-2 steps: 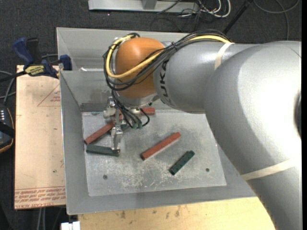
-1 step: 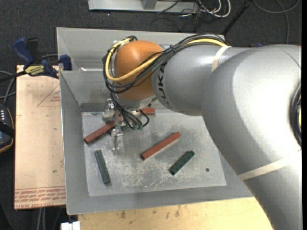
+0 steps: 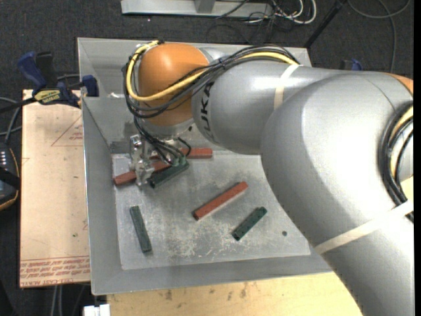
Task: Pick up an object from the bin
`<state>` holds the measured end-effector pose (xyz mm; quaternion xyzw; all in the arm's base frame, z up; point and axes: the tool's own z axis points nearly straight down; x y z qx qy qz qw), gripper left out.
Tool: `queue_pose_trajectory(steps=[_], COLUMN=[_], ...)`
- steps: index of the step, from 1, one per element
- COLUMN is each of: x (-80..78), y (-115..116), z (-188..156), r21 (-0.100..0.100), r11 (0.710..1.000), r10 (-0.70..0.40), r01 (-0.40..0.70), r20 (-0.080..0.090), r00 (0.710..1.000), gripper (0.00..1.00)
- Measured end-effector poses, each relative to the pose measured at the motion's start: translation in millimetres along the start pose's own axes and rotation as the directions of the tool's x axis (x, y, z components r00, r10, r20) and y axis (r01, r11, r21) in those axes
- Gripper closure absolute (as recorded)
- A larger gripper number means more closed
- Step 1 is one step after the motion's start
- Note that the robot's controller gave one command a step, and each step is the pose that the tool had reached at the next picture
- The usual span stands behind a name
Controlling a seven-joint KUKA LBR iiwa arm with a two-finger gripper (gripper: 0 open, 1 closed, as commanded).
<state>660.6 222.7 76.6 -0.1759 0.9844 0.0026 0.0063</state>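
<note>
My gripper (image 3: pixel 141 171) hangs low in the left part of the bin, under the orange cover. Its tip is down among a small cluster of bars. A red-brown bar (image 3: pixel 123 178) pokes out to its left, lying on the bin floor. A dark green bar (image 3: pixel 168 172) lies slanted at its right, touching or very close to it. Another red-brown bar (image 3: pixel 201 153) sticks out further right, partly hidden by the arm. I cannot make out whether anything is gripped.
A long red-brown bar (image 3: pixel 220 200) lies slanted mid-bin, with a short dark green bar (image 3: pixel 249 222) to its lower right. Another dark green bar (image 3: pixel 139 229) lies near the front left. The big arm covers the bin's right and rear.
</note>
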Motion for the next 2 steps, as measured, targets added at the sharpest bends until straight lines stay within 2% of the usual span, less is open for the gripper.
queue_pose_trajectory(steps=[1, 2], x=[0.0, 13.6], y=[0, 9], z=[0, -141], r21=[0.0, 0.002], r11=[1.0, 0.999], r10=[0.0, 0.04], r01=[0.0, -0.04], r20=[0.0, -0.008], r00=[1.0, 0.999], gripper=[1.0, 1.0])
